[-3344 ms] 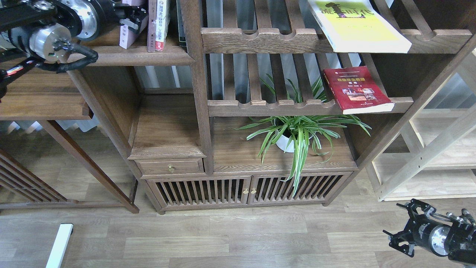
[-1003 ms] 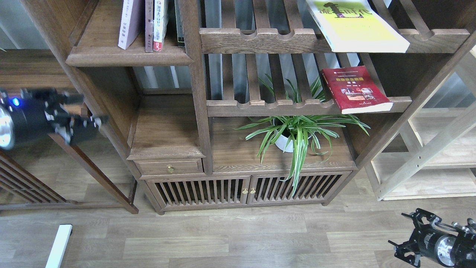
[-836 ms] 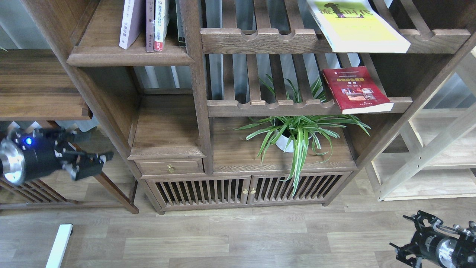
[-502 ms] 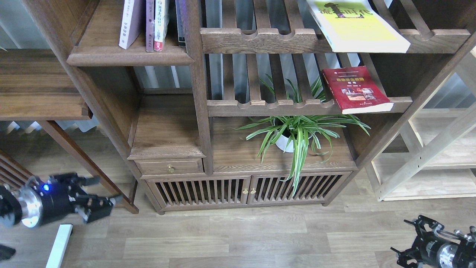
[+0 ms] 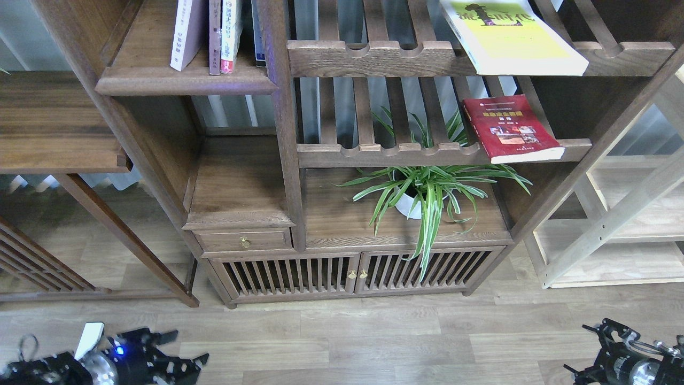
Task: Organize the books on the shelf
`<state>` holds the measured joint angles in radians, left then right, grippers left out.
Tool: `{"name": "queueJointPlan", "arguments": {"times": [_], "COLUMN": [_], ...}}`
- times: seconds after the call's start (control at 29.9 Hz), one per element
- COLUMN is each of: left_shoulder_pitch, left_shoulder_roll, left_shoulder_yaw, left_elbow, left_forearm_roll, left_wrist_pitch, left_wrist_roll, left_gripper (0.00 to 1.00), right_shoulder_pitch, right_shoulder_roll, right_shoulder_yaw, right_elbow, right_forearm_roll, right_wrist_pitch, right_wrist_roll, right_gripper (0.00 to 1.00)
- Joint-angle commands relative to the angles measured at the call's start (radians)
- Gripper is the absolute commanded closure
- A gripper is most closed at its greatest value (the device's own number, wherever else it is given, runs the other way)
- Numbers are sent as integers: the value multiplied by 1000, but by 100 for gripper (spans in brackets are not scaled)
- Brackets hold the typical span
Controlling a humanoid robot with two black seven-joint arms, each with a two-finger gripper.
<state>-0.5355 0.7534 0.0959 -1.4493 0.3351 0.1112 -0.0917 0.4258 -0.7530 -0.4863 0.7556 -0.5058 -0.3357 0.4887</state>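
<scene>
Both grippers hang in the air well above the floor. The left gripper (image 5: 179, 350) has its fingers spread and holds nothing; the right gripper (image 5: 590, 347) is also open and empty. Upright books (image 5: 214, 35) stand on the solid dark wood shelf (image 5: 184, 84), up and away from the left gripper. The red book (image 5: 510, 128) and yellow book (image 5: 507, 35) lie flat on slatted racks, long axes running front to back, nearer the right arm.
</scene>
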Motion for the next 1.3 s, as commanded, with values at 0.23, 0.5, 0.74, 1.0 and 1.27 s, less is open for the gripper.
{"name": "queueJointPlan", "arguments": {"times": [0.23, 0.5, 0.74, 1.0, 1.27], "left_shoulder_pitch": [158, 267, 331, 376, 396], "left_shoulder_roll": [-256, -472, -660, -732, -733], "left_shoulder_yaw": [4, 16, 18, 19, 38], "left_elbow": [303, 597, 900, 986, 991], "left_forearm_roll": [9, 9, 9, 9, 9], "left_wrist_pitch": [48, 70, 68, 96, 122], "left_wrist_roll": [-54, -105, -122, -120, -122], "left_gripper": [14, 8, 6, 6, 6], "right_shoulder_pitch": [-19, -1, 19, 103, 255], "right_shoulder_roll": [18, 29, 46, 23, -146], "right_shoulder_yaw": [47, 63, 135, 150, 149], "right_elbow": [-5, -5, -19, 14, 206], "right_forearm_roll": [4, 4, -2, -30, -141], "right_wrist_pitch": [-37, -68, -71, -153, -153], "right_wrist_roll": [0, 0, 0, 0, 0], "right_gripper": [7, 7, 7, 9, 9]}}
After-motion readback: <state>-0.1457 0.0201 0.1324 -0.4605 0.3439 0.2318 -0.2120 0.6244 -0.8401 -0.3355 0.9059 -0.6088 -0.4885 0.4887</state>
